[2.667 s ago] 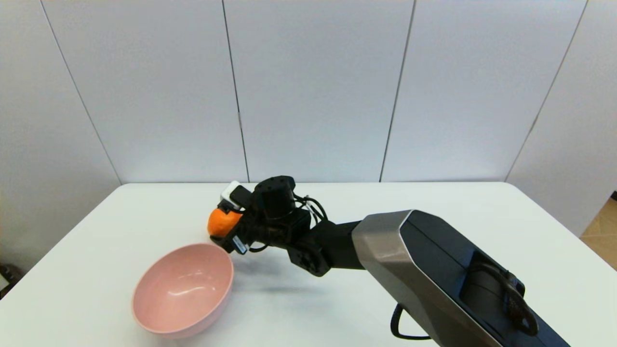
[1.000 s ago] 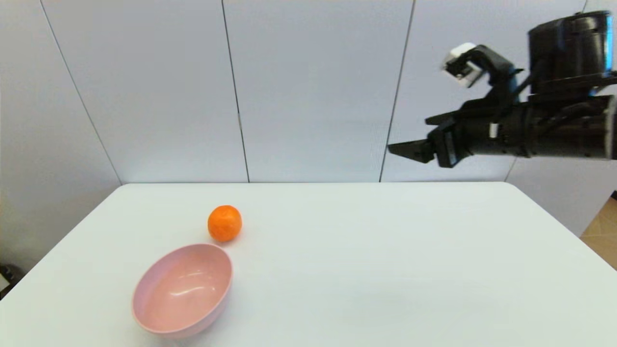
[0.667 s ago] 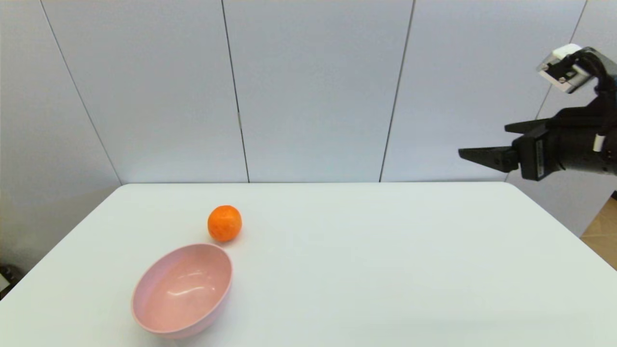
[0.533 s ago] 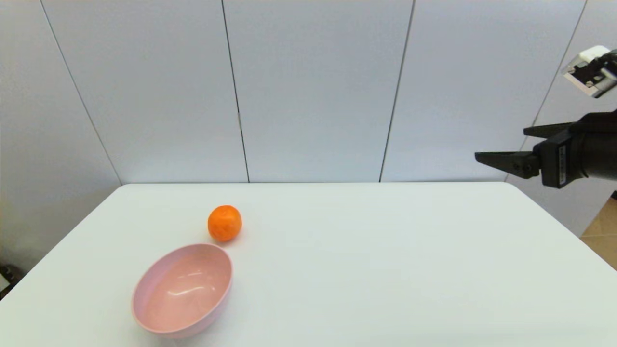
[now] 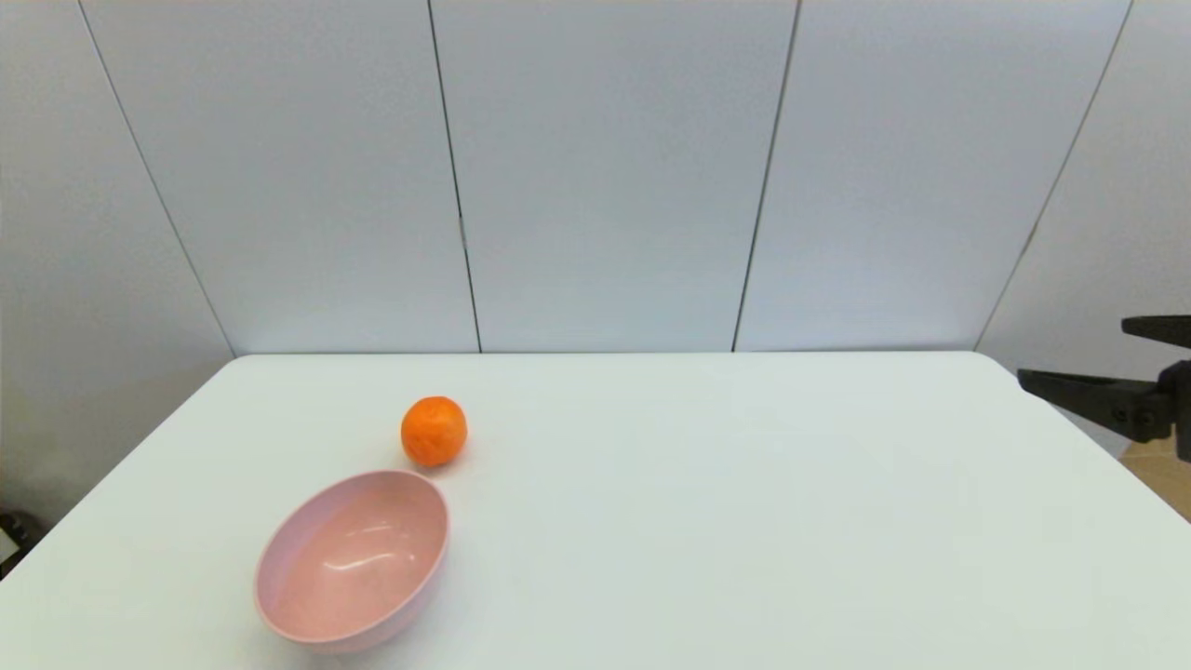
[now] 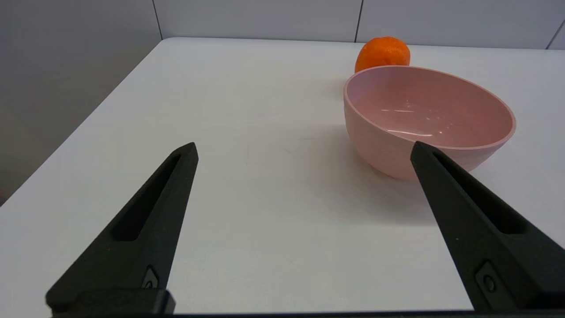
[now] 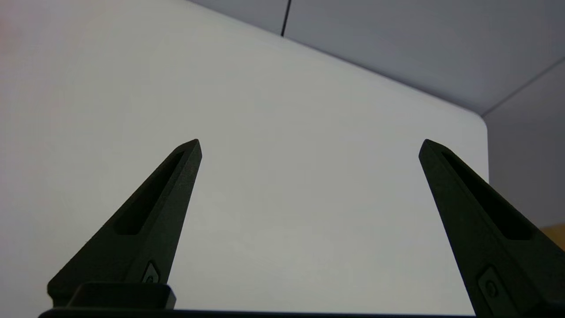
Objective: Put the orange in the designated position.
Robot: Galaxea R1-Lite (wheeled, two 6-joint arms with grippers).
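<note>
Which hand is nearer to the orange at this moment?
Left. The left hand, open, sits low at the table's near left with the pink bowl between it and the orange. The right hand, open, is off the table's right edge.

right tool (image 5: pixel 1070 358) — lets go of orange (image 5: pixel 434 431), fingers apart | withdraws to tabletop's (image 5: pixel 707 521) right edge — orange beside bowl (image 5: pixel 354 558)

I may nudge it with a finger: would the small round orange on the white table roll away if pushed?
Probably: the small bright-orange round fruit looks nearly spherical and sits free on the smooth white table. Toward the pink bowl close beside it, it would likely bump and stop. Its lumpy matte skin suggests decent grip.
</note>
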